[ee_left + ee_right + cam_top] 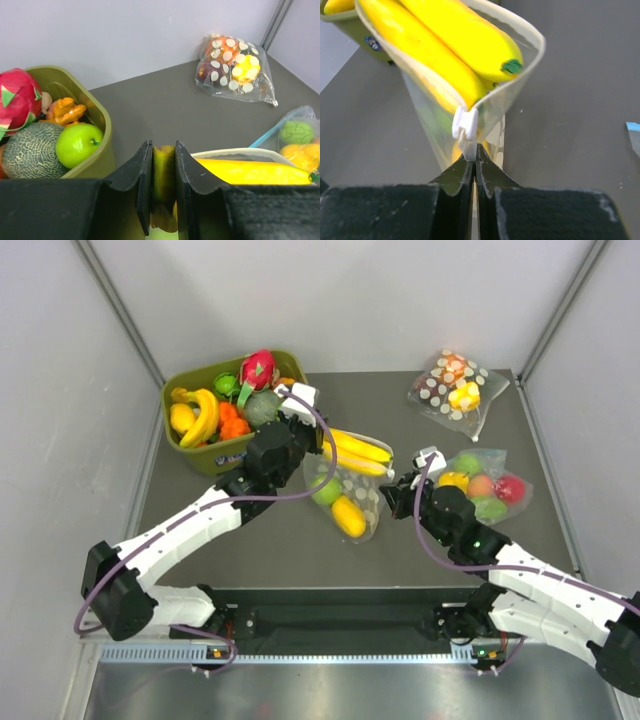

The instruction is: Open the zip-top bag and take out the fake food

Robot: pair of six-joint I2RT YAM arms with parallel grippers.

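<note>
The zip-top bag [366, 502], clear with white dots, is held upright mid-table with its mouth open. A yellow banana bunch [358, 452] sticks out of the mouth. A green apple [326, 491] and a yellow oval fruit [349, 516] lie inside. My left gripper [316, 440] is shut on the banana bunch's greenish stem end [163, 170], seen close in the left wrist view. My right gripper [388, 492] is shut on the bag's zip edge, right under the white slider [465, 125]. In the right wrist view the bananas [445, 45] fill the open bag rim [532, 60].
An olive bin [186, 454] at back left holds a pink dragon fruit [258, 368], a melon, another banana bunch and other toy food. A second dotted bag [455, 385] lies back right. A plain clear bag of fruit [490, 485] lies beside my right wrist.
</note>
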